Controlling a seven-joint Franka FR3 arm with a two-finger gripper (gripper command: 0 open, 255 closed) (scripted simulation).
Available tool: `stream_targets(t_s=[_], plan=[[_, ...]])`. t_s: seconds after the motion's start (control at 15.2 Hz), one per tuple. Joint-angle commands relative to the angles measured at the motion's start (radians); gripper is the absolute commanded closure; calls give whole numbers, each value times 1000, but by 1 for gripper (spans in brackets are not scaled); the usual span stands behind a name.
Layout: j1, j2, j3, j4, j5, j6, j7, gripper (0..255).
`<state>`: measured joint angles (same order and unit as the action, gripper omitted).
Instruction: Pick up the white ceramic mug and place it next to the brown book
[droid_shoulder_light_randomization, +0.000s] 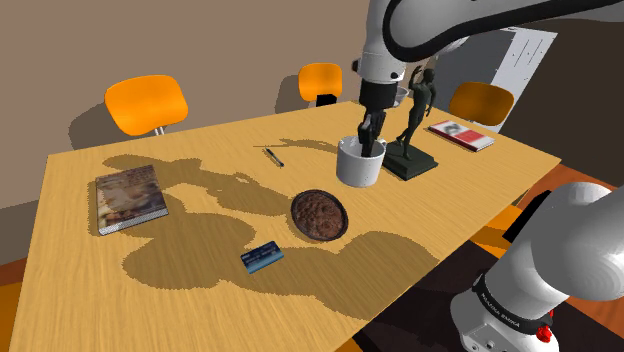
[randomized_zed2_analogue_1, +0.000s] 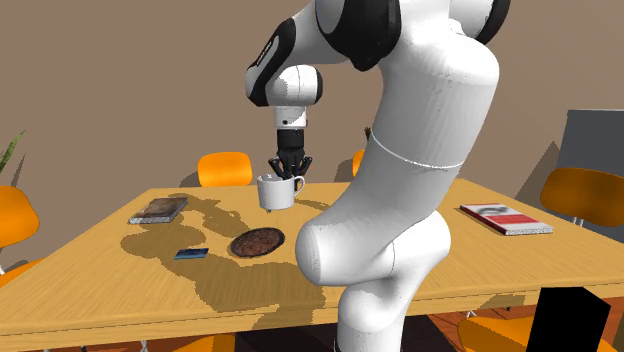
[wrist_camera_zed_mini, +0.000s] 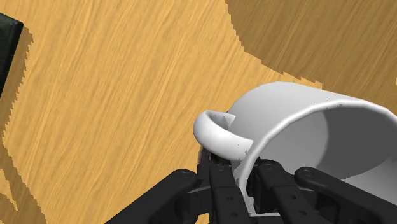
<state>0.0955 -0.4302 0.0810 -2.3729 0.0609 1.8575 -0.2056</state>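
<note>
A white mug (droid_shoulder_light_randomization: 357, 168) hangs just above the wooden table (droid_shoulder_light_randomization: 200, 280), near its far side. My black gripper (droid_shoulder_light_randomization: 371, 146) is shut on the mug's rim from above. In the wrist view the fingers (wrist_camera_zed_mini: 222, 188) clasp the mug's wall (wrist_camera_zed_mini: 299, 121) next to its handle (wrist_camera_zed_mini: 216, 130), one inside and one outside. The second exterior view has the mug (randomized_zed2_analogue_1: 277, 193) lifted under the gripper (randomized_zed2_analogue_1: 288, 178). The brown book (droid_shoulder_light_randomization: 128, 197) lies flat at the shoulder view's left end of the table, far from the mug; the second exterior view has this book (randomized_zed2_analogue_1: 160, 208) at its left.
A dark statue (droid_shoulder_light_randomization: 415, 130) on a black base stands right beside the mug. A round brown plate (droid_shoulder_light_randomization: 320, 214), a blue card (droid_shoulder_light_randomization: 262, 257) and a pen (droid_shoulder_light_randomization: 273, 156) lie between mug and book. A red-and-white book (droid_shoulder_light_randomization: 462, 133) lies at the far corner. Orange chairs (droid_shoulder_light_randomization: 147, 103) ring the table.
</note>
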Motion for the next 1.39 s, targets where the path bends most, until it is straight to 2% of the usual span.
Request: stream_targets(t_s=[0.0, 0.59, 0.99, 1.32], plan=[[0, -4, 0, 19, 0, -23, 2, 255], [59, 266, 119, 241, 15, 33, 176, 255], [102, 468, 178, 442, -20, 34, 295, 255], [153, 651, 208, 650, -70, 6, 388, 255]])
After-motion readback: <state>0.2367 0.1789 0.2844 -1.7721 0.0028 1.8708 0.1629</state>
